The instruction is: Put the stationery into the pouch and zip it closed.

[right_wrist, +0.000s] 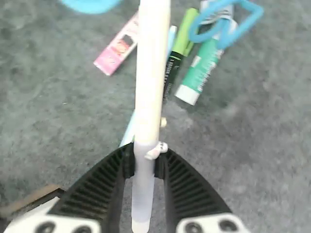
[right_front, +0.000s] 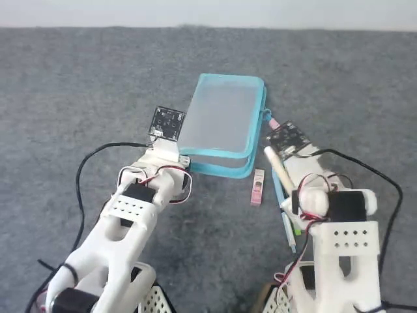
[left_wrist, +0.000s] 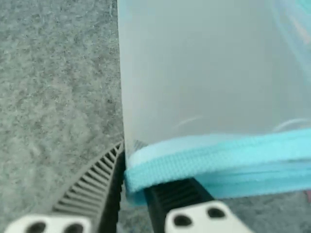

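left gripper [left_wrist: 132, 174] clamped on the near corner of the pouch [right_front: 218, 120], pouch on the grey mat [right_front: 78, 85], right gripper [right_wrist: 144, 155] pinching a white pen [right_wrist: 151, 73] just beside it, pink eraser [right_front: 258, 186] loose nearby

The left gripper [left_wrist: 133, 179] and right gripper [right_wrist: 145, 155] are both clamped.

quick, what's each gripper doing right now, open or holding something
left gripper: shut on the rim of the pouch
right gripper: shut on the white pen
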Controlling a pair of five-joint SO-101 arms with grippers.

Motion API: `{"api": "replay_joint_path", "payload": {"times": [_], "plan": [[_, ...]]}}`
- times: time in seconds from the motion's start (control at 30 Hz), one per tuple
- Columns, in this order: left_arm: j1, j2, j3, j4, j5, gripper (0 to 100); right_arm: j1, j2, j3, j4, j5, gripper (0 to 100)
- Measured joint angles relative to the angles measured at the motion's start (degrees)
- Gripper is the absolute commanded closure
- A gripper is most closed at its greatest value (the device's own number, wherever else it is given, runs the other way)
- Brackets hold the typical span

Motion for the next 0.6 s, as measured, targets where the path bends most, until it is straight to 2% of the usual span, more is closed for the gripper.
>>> {"api": "replay_joint_path", "payload": {"times": [0.2,0.43,0.6], "plan": [[0.0,0.0,0.0,-0.2,0.0,99,-4.5,2.8,0.0,1.5,0.3,99.2],[0.0,0.0,0.0,-0.2,0.0,99,-6.5,14.9,-6.6,3.6,0.2,99.2],[0.0,0.0,0.0,-0.2,0.0,99,-8.5,26.9,-13.7,3.7,-2.8,99.2]]}}
